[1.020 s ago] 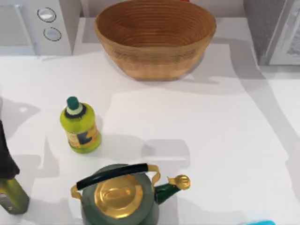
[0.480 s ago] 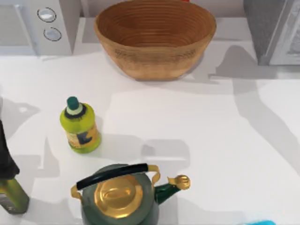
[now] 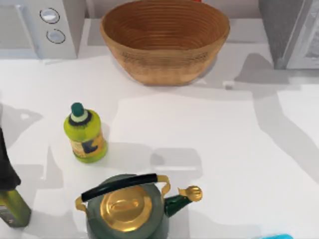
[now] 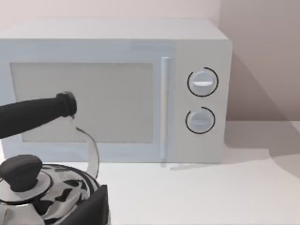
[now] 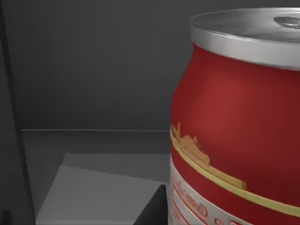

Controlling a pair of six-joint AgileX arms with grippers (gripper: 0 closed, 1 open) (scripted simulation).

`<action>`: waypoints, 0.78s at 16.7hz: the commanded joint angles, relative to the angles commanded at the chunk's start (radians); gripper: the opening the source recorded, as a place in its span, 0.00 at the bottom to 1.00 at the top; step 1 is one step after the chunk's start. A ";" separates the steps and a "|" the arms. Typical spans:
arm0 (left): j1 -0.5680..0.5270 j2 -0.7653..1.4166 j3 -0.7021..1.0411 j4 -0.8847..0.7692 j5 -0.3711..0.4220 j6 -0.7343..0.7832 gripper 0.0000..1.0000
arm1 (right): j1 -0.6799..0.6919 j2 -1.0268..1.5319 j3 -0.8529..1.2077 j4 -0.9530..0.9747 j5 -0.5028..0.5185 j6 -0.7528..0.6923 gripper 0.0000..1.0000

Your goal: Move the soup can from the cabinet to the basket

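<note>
The right arm's wrist camera looks into the dark grey interior of the cabinet (image 5: 93, 65), where the soup can (image 5: 239, 126) stands upright very close, its silvery lid and red band above a gold stripe and white label; a dark finger tip (image 5: 154, 211) shows at its base, just beside it, but whether the right gripper is spread or pinching the can I cannot tell. From above, the cabinet (image 3: 291, 32) sits at the table's far right corner, the wicker basket (image 3: 165, 40) to its left at the back centre. The white microwave (image 3: 42, 27) with two dials is at the back left. The yellow-green bottle (image 3: 85, 133) stands on the left, the green kettle (image 3: 127, 206) with gold lid near the front. The left wrist view faces the microwave (image 4: 117, 89) past a patterned kettle (image 4: 42, 187).
</note>
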 joint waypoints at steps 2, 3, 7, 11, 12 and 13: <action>0.000 0.000 0.000 0.000 0.000 0.000 1.00 | -0.013 -0.026 -0.052 0.013 -0.024 -0.002 0.00; 0.000 0.000 0.000 0.000 0.000 0.000 1.00 | -0.024 -0.048 -0.094 0.024 -0.042 -0.004 0.00; 0.000 0.000 0.000 0.000 0.000 0.000 1.00 | -0.092 -0.189 -0.368 0.101 -0.144 -0.011 0.00; 0.000 0.000 0.000 0.000 0.000 0.000 1.00 | -0.201 -0.418 -0.783 0.235 -0.277 -0.014 0.00; 0.000 0.000 0.000 0.000 0.000 0.000 1.00 | -0.234 -0.485 -0.897 0.276 -0.312 -0.014 0.00; 0.000 0.000 0.000 0.000 0.000 0.000 1.00 | -0.268 -0.555 -1.012 0.319 -0.347 -0.014 0.00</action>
